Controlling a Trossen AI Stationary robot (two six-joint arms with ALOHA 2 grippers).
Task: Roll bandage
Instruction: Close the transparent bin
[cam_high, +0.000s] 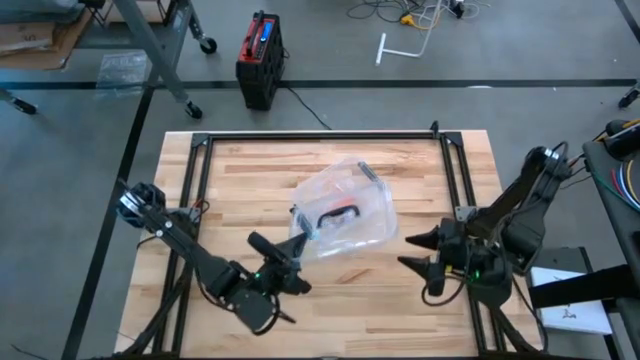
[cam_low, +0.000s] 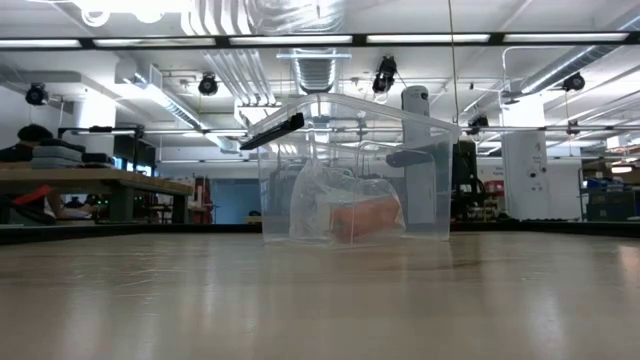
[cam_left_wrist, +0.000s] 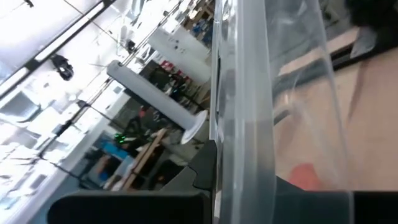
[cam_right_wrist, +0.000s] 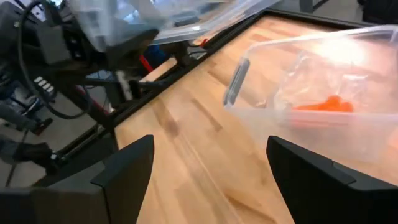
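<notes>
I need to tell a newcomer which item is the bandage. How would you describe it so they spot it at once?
Start at the wooden table and find the clear plastic box near its middle. Inside lies a crumpled clear wrapper. The bandage is the only bright orange thing there.

The bandage (cam_low: 365, 217) shows only as an orange blur through the box (cam_low: 430, 180) wall and crumpled wrapper (cam_low: 320, 205); whether it is rolled cannot be told.

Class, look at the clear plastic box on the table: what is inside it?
Inside the clear box lies a crumpled clear wrapper with the orange bandage showing through it. The wrapper blurs the bandage's full shape.
</notes>
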